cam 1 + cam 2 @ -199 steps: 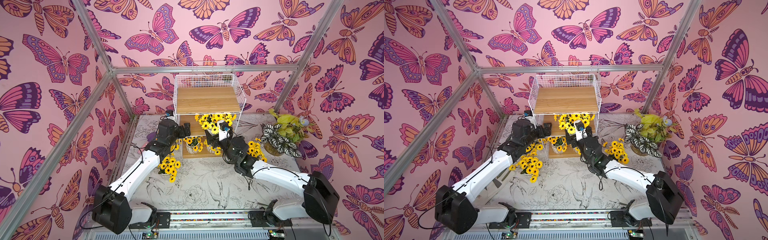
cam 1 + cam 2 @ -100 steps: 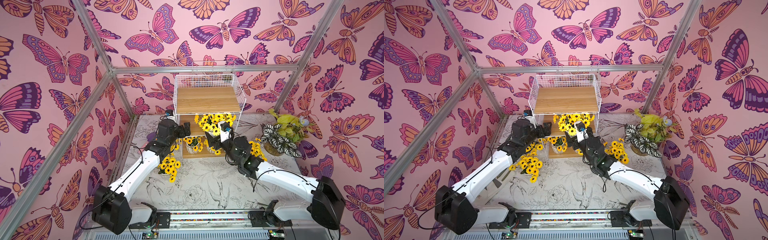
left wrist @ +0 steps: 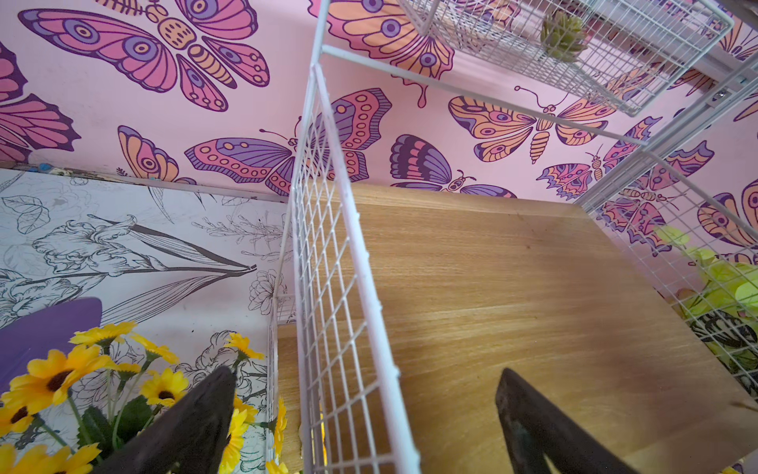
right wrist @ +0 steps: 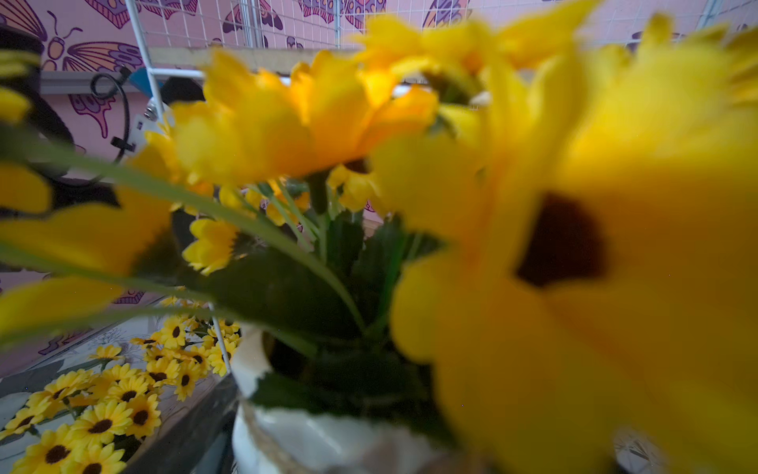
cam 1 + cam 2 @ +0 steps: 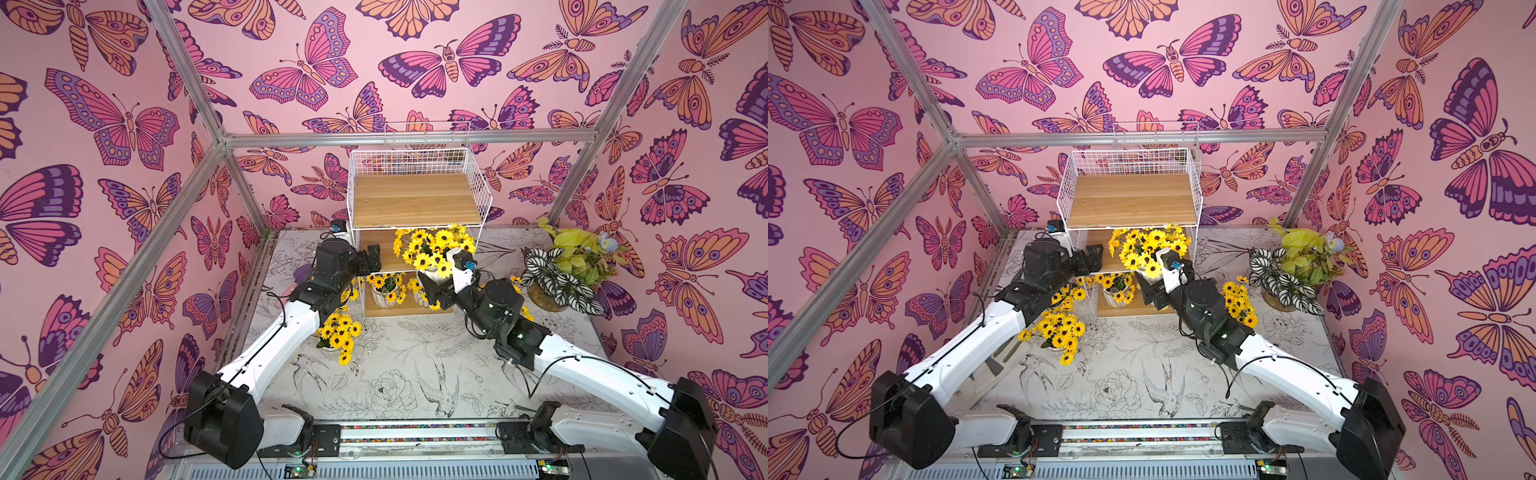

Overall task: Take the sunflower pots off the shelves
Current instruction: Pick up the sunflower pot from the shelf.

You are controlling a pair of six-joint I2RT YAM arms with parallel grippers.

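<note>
Shelves (image 5: pixel 417 199) are set at the back centre of the worktop (image 5: pixel 415 365). The top board is seen bare in both top views.

Left gripper (image 3: pixel 365 371): the jaws are spread wide and nothing is held. It is placed at the rack's left side, at middle-tier height. In the left wrist view the wire side panel (image 3: pixel 340 328) is seen between the two fingers. Whether it is straddled or merely lies beyond them cannot be told.

Right gripper (image 5: pixel 432 289): it is placed at the rack's front, just under the bunch of the middle-tier sunflower pot (image 5: pixel 432 249). The right wrist view is filled mostly by blurred petals. Only a strip of the white pot wall (image 4: pixel 311 443) is made out, with one dark finger (image 4: pixel 184 427) beside it. The other finger is hidden, so the state of the jaws cannot be told. The pot's base is covered in both top views, so resting or lifted is undetermined.

Other pots:
- Bottom-tier sunflower pot (image 5: pixel 386 286) is seen on the lowest board. A second bunch (image 5: pixel 415 286) beside it is partly hidden by the right gripper.
- Front-left sunflower pot (image 5: pixel 338 332) stands on the worktop beside the left arm. Another bunch (image 5: pixel 347 294) behind that arm is largely covered.
- Right-side sunflower pot (image 5: pixel 1237 301) stands on the worktop, half hidden behind the right arm.

Striped-leaf plant (image 5: pixel 557 278) stands at the right, well apart from the shelves.
</note>
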